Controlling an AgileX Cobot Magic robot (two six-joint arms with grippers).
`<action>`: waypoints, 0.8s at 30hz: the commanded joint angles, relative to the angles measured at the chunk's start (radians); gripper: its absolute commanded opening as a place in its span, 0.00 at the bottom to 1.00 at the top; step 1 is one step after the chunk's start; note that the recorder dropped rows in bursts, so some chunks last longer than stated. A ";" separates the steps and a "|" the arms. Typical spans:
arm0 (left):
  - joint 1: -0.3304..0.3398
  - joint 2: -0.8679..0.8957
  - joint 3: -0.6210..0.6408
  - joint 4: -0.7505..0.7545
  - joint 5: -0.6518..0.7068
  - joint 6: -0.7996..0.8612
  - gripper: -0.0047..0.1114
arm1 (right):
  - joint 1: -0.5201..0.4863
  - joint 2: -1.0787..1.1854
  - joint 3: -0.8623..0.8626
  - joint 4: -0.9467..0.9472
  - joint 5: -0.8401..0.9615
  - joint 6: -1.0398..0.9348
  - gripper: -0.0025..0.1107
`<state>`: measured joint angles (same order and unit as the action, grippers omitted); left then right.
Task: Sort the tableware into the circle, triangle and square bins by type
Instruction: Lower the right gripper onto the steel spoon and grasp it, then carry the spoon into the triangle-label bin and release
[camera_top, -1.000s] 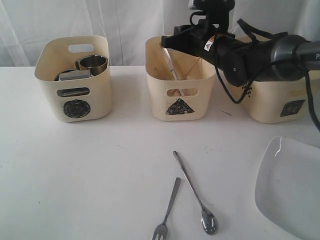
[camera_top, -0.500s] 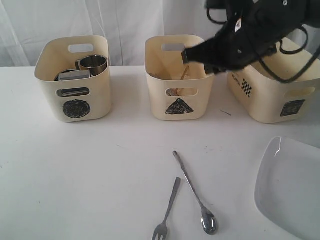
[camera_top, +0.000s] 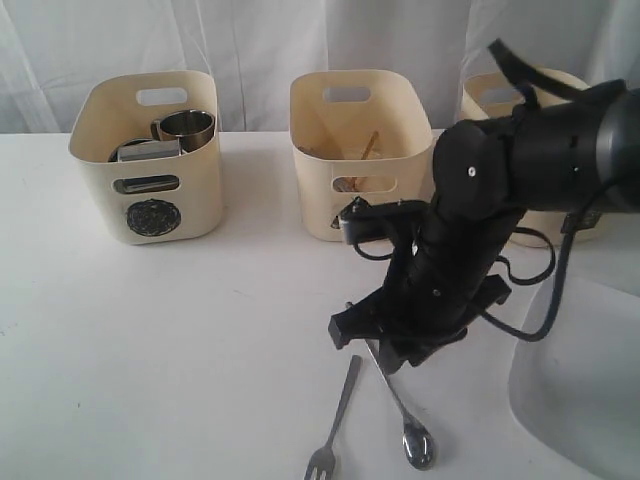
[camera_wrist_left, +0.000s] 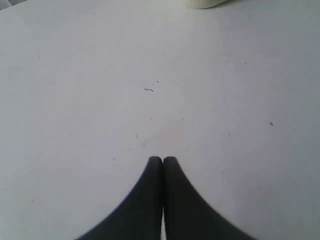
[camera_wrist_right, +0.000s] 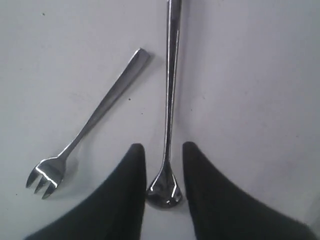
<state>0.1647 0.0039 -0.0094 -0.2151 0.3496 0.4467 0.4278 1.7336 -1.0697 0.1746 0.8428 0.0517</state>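
A steel spoon (camera_top: 418, 445) and a steel fork (camera_top: 335, 425) lie side by side on the white table near its front edge. My right gripper (camera_top: 388, 358) hangs low over the spoon's handle. In the right wrist view the right gripper (camera_wrist_right: 162, 146) is open, a black finger on each side of the spoon (camera_wrist_right: 170, 100) near its bowl, not touching it. The fork (camera_wrist_right: 95, 120) lies just beside them. My left gripper (camera_wrist_left: 162, 159) is shut over bare table. A white square plate (camera_top: 580, 400) lies at the front right.
Three cream bins stand along the back. The circle bin (camera_top: 150, 160) holds a steel mug (camera_top: 187, 127); the triangle bin (camera_top: 350, 130) holds wooden chopsticks (camera_top: 370, 145). The right arm covers most of the square bin (camera_top: 490, 95). A bin's corner (camera_wrist_left: 205, 2) shows in the left wrist view.
The right arm swung from above the triangle bin down to the front of the table, over the spoon. The long utensil it held over that bin is no longer in its jaws.
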 joint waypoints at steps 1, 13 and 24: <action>0.002 -0.004 0.009 -0.004 0.016 -0.002 0.04 | 0.003 0.063 0.011 0.020 -0.023 -0.025 0.42; 0.002 -0.004 0.009 -0.004 0.016 -0.002 0.04 | 0.003 0.179 0.013 0.013 0.012 -0.052 0.34; 0.002 -0.004 0.009 -0.004 0.016 -0.002 0.04 | 0.003 0.222 0.013 0.011 0.011 -0.086 0.02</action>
<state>0.1647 0.0039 -0.0094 -0.2151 0.3496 0.4467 0.4294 1.9132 -1.0750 0.1748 0.8664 0.0000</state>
